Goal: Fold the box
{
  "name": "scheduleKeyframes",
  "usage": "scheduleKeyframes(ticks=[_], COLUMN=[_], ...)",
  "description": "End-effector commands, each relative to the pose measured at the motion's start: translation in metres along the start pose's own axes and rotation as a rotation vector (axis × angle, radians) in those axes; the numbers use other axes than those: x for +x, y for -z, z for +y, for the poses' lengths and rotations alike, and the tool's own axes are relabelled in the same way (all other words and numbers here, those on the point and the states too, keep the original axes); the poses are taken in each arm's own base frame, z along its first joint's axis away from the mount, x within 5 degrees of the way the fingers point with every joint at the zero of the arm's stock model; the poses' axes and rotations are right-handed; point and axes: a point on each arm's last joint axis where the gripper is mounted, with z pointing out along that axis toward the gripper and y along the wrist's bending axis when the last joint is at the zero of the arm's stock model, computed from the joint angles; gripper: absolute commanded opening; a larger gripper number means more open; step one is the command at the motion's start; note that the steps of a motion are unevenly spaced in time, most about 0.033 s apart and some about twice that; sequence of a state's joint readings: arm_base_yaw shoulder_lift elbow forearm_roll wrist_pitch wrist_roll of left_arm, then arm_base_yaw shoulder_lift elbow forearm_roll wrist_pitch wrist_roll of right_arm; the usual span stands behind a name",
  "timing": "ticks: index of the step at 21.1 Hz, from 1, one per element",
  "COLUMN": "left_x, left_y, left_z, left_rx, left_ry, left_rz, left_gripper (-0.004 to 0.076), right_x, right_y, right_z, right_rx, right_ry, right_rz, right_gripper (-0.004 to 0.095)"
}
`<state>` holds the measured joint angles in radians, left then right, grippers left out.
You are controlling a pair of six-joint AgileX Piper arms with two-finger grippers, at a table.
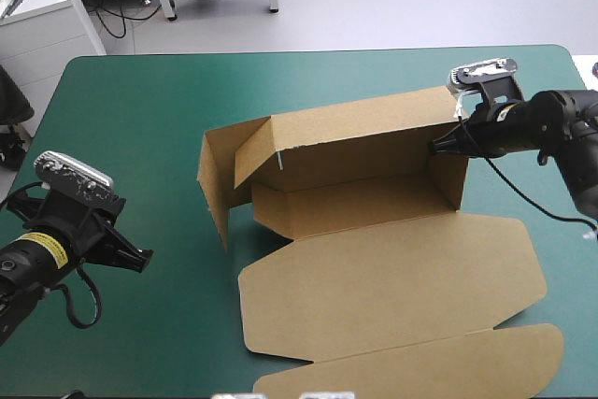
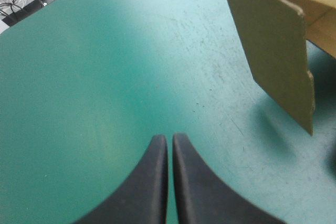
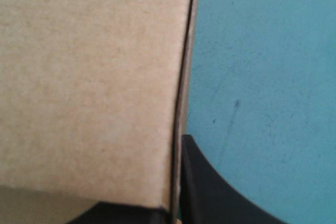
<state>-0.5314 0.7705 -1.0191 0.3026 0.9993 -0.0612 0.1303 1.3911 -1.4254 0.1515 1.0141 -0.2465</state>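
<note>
The brown box (image 1: 374, 259) lies mid-table with its back wall and both end walls raised, and its lid flat toward the front edge. My right gripper (image 1: 437, 145) sits at the box's right end wall. In the right wrist view it (image 3: 177, 171) is shut on that wall, with the board (image 3: 89, 77) edge-on between the black fingers (image 3: 210, 198). My left gripper (image 1: 140, 259) hovers over the teal-green cover to the left of the box and touches nothing. Its fingers (image 2: 157, 182) meet in a point, and the box's raised left flap (image 2: 275, 56) stands ahead and to one side.
Teal-green cover (image 1: 131, 137) stretches between the left gripper and the box's left wall. The flat lid's front flap (image 1: 420, 366) reaches close to the table's front edge. The right arm comes in over the table's right edge.
</note>
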Motion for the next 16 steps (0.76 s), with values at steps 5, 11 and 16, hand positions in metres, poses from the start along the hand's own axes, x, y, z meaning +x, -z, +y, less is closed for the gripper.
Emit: scheduleKeyframes(ticks=[5, 11, 16], left_x=[-0.013, -0.013, -0.013], left_y=[0.007, 0.007, 0.007], left_z=[0.004, 0.003, 0.003], left_rx=[-0.015, -0.011, -0.009], left_ry=[0.03, 0.041, 0.042], left_rz=[-0.119, -0.119, -0.119], left_gripper=[0.001, 0.001, 0.001], right_x=[-0.024, -0.027, -0.036], right_y=[-0.031, -0.083, -0.094], right_z=[-0.001, -0.008, -0.012], right_rx=[-0.125, -0.14, -0.109], right_ry=[-0.031, -0.048, -0.017], right_rz=[0.199, 0.231, 0.131], right_gripper=[-0.002, -0.0018, 0.0052])
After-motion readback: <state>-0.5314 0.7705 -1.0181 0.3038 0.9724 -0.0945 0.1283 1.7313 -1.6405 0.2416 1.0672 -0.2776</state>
